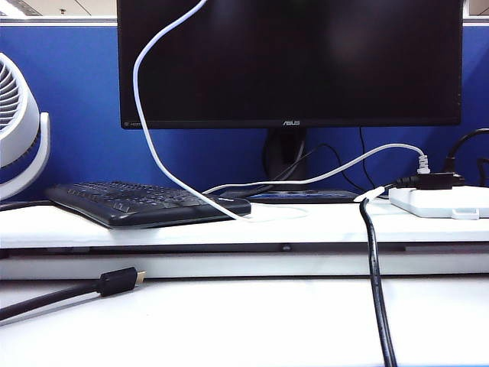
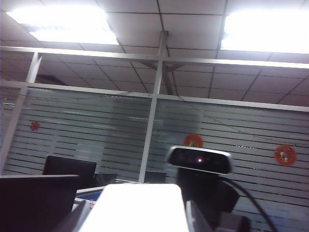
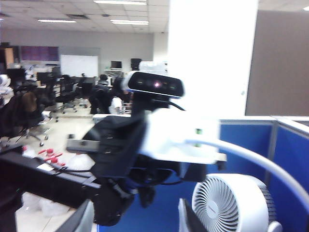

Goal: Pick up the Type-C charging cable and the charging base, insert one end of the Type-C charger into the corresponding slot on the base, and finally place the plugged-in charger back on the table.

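Raised from the white bench [image 1: 244,321] toward eleven o'clock, the thin white Type-C charging cable [image 1: 145,130] looks plugged into the small white brick-shaped charging base [image 3: 178,133] clamped in the left tool [image 2: 136,217], the right tool [image 3: 135,220] gapes empty nearby, and only set-down remains.

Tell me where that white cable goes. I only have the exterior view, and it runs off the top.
Observer: In the right wrist view, the Type-C charging cable ends at the charging base, held aloft. It's too blurred to tell whether it's fully plugged in.
Operator: What's holding the base?
Observer: The left gripper is shut on it.
Operator: And the other arm?
Observer: The right gripper is near the base, open and holding nothing.
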Controlling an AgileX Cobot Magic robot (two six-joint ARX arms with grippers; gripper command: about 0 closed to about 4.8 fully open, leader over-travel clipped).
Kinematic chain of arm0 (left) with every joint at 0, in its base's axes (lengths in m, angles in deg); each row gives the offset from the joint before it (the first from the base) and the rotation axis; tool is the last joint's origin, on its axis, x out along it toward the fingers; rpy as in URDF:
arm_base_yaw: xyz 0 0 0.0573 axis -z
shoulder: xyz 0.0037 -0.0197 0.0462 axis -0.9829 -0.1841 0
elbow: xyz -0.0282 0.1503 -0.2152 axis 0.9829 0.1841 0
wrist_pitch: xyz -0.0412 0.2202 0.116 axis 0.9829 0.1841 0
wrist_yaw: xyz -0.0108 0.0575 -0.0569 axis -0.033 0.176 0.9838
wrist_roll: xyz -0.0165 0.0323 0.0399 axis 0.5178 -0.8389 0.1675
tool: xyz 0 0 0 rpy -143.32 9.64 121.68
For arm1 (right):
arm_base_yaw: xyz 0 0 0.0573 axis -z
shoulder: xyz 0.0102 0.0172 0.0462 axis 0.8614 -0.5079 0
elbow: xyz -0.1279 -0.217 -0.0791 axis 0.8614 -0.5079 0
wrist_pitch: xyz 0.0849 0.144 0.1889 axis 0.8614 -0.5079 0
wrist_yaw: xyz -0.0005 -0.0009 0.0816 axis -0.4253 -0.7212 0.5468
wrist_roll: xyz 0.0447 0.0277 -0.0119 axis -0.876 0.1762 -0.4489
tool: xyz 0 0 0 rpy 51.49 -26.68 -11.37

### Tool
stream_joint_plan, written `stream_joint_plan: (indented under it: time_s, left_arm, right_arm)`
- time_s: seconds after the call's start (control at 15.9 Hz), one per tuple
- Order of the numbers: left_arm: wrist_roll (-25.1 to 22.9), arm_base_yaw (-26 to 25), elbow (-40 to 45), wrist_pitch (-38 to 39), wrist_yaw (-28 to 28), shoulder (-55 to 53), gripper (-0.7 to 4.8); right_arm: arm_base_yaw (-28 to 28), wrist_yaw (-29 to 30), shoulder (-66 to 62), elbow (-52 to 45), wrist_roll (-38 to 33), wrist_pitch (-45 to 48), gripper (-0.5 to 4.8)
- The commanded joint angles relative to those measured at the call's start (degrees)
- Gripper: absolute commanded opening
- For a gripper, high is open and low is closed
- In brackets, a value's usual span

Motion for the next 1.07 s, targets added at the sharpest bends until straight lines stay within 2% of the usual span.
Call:
stream_joint_plan:
  time_s: [0.06,0.5,0.63,1.07]
  left_arm:
    - [0.37,0.00,-0.24,-1.29,0.04,0.44,0.20]
    - [0.39,0.00,-0.24,-1.29,0.13,0.44,0.19]
    - [0.44,0.02,-0.24,-1.29,1.77,0.44,0.20]
    - [1.44,0.02,-0.24,-3.43,2.95,0.44,0.20]
  right_arm:
    - [-0.02,-3.45,0.24,0.17,-0.28,-2.32,2.28]
    - [-0.31,-6.67,0.24,0.17,-1.77,-2.12,2.19]
    - [-0.31,-8.09,0.22,0.17,-4.92,-2.05,2.06]
    - [-0.72,-7.76,0.24,0.17,-7.93,0.11,2.05]
